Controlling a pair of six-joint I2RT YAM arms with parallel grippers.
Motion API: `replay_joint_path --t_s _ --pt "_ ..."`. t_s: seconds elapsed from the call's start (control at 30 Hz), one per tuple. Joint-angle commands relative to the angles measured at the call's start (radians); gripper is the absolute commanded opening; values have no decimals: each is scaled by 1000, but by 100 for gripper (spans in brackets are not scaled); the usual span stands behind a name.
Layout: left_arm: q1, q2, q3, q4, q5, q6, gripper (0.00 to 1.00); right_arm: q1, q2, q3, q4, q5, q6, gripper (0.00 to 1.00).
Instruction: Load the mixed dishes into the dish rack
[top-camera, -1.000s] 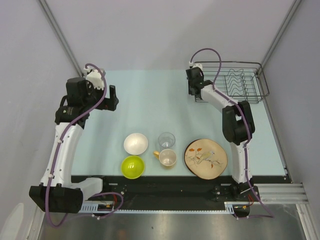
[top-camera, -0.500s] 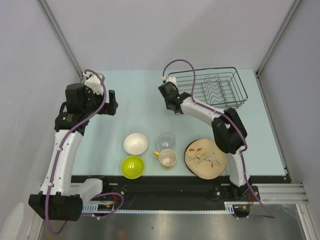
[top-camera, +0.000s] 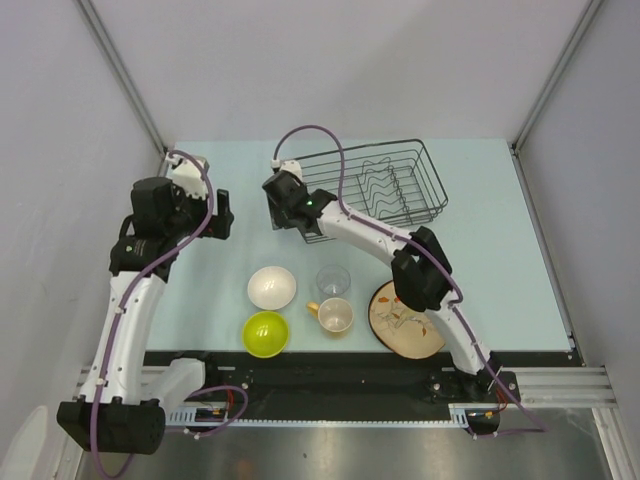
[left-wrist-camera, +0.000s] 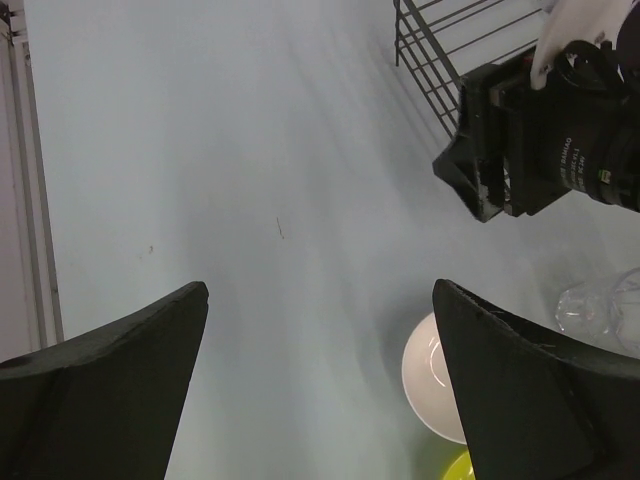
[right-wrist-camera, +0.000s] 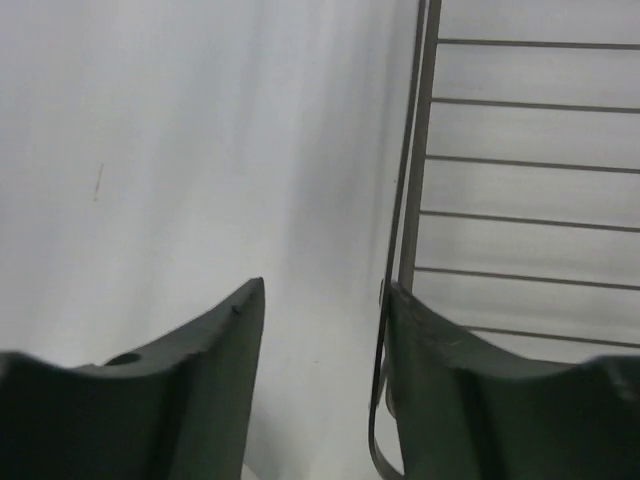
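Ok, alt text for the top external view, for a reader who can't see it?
Seen from above, the right pincer sits at the near-left corner of the empty black wire dish rack on a pale blue table. Nearer the arm bases sit a white bowl, lime-green bowl, glass, mug and leaf-patterned plate; the left pincer hovers at the left.

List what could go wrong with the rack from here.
1. The black wire dish rack seems to lie against only one finger of the open right gripper, so it may slip free.
2. Its near left corner sits close to the clear drinking glass; pulling the rack nearer may topple it.
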Motion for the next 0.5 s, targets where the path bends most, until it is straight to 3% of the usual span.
replay_joint_path --t_s 0.0,0.1,0.23,0.33,0.47 --pt "-3 -12 -25 41 -5 13 100 -4 40 215 -60 -61 24 61" --pt "-3 0 -69 84 26 -2 100 -37 -21 229 -69 -71 7 65" --pt "-22 92 -105 173 52 -57 100 -129 -167 125 -51 -68 -16 66" --pt "-68 210 -73 220 48 -97 100 -302 -361 -55 29 -65 -38 66" --pt "-167 399 24 253 25 -143 99 -498 -469 -239 58 -58 -85 65"
